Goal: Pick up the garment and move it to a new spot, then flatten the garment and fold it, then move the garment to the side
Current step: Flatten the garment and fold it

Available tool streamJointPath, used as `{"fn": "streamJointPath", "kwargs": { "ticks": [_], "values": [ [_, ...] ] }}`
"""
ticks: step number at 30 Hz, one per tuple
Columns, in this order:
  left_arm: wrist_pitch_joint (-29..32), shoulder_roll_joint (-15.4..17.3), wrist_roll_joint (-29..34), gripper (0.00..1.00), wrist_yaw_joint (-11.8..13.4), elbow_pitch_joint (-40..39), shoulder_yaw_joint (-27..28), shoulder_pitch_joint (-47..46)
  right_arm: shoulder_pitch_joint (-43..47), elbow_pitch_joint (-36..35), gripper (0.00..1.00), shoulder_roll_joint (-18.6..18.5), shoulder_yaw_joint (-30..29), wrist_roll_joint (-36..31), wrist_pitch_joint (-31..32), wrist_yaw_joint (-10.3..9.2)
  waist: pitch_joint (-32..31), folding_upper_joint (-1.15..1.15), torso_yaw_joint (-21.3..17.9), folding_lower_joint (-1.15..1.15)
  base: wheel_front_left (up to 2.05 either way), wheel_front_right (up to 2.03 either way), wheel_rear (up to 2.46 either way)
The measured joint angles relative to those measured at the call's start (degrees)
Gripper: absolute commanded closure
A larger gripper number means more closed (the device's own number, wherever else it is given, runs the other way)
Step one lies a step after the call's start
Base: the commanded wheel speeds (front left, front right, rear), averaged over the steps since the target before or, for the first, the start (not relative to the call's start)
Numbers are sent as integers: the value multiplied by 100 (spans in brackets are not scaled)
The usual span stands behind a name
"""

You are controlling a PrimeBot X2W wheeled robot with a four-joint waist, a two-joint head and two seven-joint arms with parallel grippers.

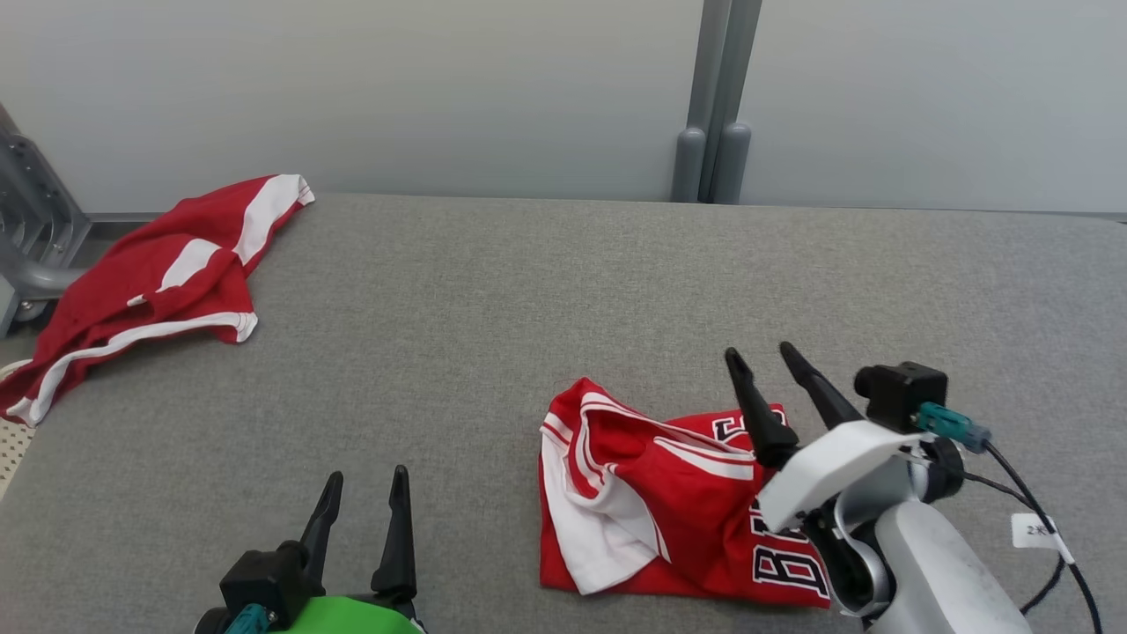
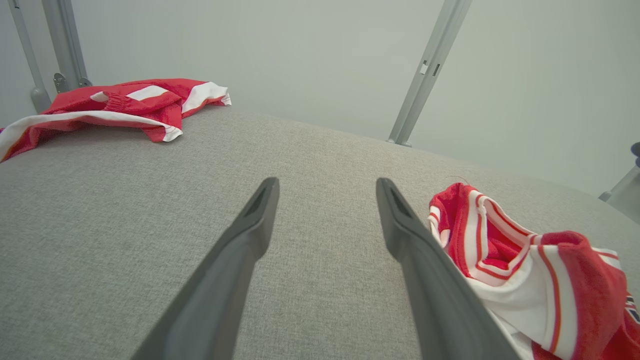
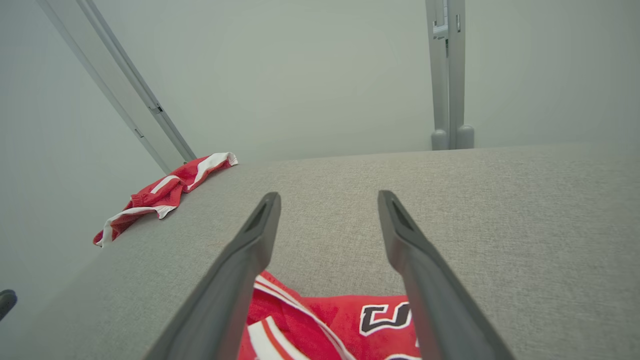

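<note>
Right claw [image 1: 758, 350] is hovering spread and empty over the soft, floppy jersey [image 1: 669, 502], so I'm thinking pinching its doubled-up 9 o'clock trim is safest.

The jersey [image 1: 687, 511], at five o'clock, is showing red with white bands and black letters edged white. The shorts [image 1: 150, 282], at ten o'clock, are showing red with white stripes. The bench [image 1: 493, 308] is showing flecked grey. The left gripper [image 1: 367, 473] is showing black above green, the right gripper [image 1: 758, 350] black above white.
</note>
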Motion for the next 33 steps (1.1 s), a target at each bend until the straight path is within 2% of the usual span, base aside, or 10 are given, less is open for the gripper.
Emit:
{"fn": "streamJointPath", "kwargs": {
  "ticks": [6,7,8,11,12,13,25,29,33],
  "values": [
    [19,19,4,0,34,-73,-36,3,464,-371,2,-1,-734,-303,170,0,12,0,-83,0,0,0,0],
    [20,25,4,0,34,-80,-42,4,525,-417,22,-1,-817,-339,192,0,17,0,-85,0,0,0,0],
    [36,35,3,0,34,-89,-45,4,579,-452,49,-1,-895,-367,218,0,21,0,-84,0,0,0,0],
    [43,51,2,0,34,-102,-52,4,715,-515,78,-1,-1038,-390,280,0,36,0,-64,0,0,0,0],
    [43,59,1,0,34,-104,-55,4,751,-514,94,-1,-1067,-434,305,0,41,0,-49,0,0,0,0],
    [44,65,1,0,36,-110,-56,3,786,-498,100,-1,-1094,-487,311,0,46,0,-31,0,0,0,0],
    [63,141,-7,0,104,-190,-56,-1,873,372,100,1,-730,-314,157,0,135,0,360,0,0,0,0],
    [64,166,-13,0,119,-198,-55,-3,721,917,100,2,-341,-146,60,0,166,0,522,0,0,0,0],
    [64,168,-14,0,126,-201,-57,-7,592,1166,100,-3,41,75,-37,0,182,0,609,0,0,0,0]
  ]
}}
